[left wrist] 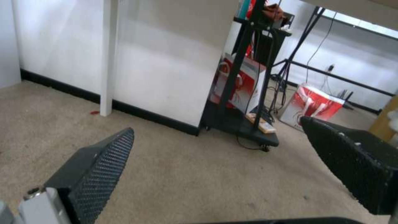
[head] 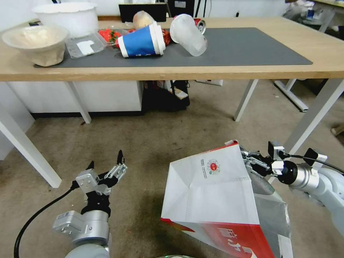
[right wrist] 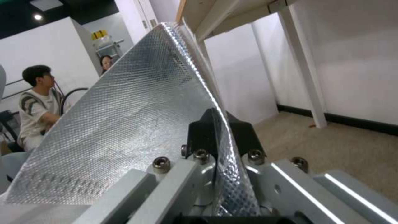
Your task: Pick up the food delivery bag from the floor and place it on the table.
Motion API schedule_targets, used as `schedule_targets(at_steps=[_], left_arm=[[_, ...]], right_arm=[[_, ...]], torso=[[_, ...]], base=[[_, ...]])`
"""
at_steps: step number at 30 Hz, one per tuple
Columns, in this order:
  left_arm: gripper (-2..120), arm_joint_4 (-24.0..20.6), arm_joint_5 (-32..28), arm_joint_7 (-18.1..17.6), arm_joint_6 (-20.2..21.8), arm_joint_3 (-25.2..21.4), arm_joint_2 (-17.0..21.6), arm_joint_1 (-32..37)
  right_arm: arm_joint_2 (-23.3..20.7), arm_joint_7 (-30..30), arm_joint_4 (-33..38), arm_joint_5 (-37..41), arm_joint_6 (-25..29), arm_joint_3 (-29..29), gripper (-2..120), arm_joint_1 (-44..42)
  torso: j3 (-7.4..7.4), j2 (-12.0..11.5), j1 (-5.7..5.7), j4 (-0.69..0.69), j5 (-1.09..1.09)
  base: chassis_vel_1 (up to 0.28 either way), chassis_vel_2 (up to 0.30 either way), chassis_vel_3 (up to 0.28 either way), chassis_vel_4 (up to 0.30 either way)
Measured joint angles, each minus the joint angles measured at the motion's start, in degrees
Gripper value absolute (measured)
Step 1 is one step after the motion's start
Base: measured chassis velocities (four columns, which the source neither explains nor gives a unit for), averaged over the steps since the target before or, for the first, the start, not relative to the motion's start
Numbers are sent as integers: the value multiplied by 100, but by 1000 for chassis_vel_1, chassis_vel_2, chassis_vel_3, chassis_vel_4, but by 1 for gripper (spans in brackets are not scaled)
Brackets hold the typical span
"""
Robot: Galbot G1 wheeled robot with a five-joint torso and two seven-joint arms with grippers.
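Bag (head: 215, 193) (tilted) pinched by right hand (right wrist: 218, 129).

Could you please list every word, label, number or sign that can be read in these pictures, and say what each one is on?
Nothing here reads clearly enough to quote.
Food delivery bag, held at its rim by the right pincer: round red logo with small print beside it, too small to read.
Same bag, red panel: large white characters, cut off by the picture's edge.
Blue paper cup on the table: a line of white print, blurred.

White wall (left wrist: 166, 62), black baseboard (left wrist: 153, 116), black wheeled rack (left wrist: 248, 77).
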Motion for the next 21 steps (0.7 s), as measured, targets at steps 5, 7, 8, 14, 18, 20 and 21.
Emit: schedule_targets(at_steps=[5, 7, 8, 14, 18, 20, 21], left_arm=[[100, -3, 42, -28, -22, 31, -19, 8], [100, -4, 44, -46, -57, 42, -21, 7], [100, -4, 44, -46, -57, 42, -21, 7], [100, -4, -49, -66, -207, 74, -2, 4], [100, -36, -54, -56, -142, 73, 14, 10], [100, -42, -51, -43, -124, 68, 19, 13], [100, -48, -45, -31, -117, 63, 22, 15]], right_arm=[[-20, 12, 26, 3, 1, 52, 0, -58], [-27, 14, 26, -4, 8, 70, 0, -76], [-27, 14, 26, -4, 8, 70, 0, -76], [-29, 17, 53, -66, 35, 126, 0, -156], [-15, 19, 70, -87, 44, 151, 0, -193], [-9, 21, 76, -93, 47, 158, 0, -203], [-2, 23, 83, -102, 51, 163, 0, -213]], torso=[[0, 0, 0, 0, 0], [0, 0, 0, 0, 0], [0, 0, 0, 0, 0], [17, 23, 2, 0, 0], [91, 105, 5, 0, 0], [122, 137, 7, 0, 0], [160, 173, 7, 0, 0]], base=[[0, 0, 0, 0], [0, 0, 0, 0], [0, 0, 0, 0], [0, 0, 0, 0], [0, 0, 0, 0], [0, 0, 0, 0], [0, 0, 0, 0]])
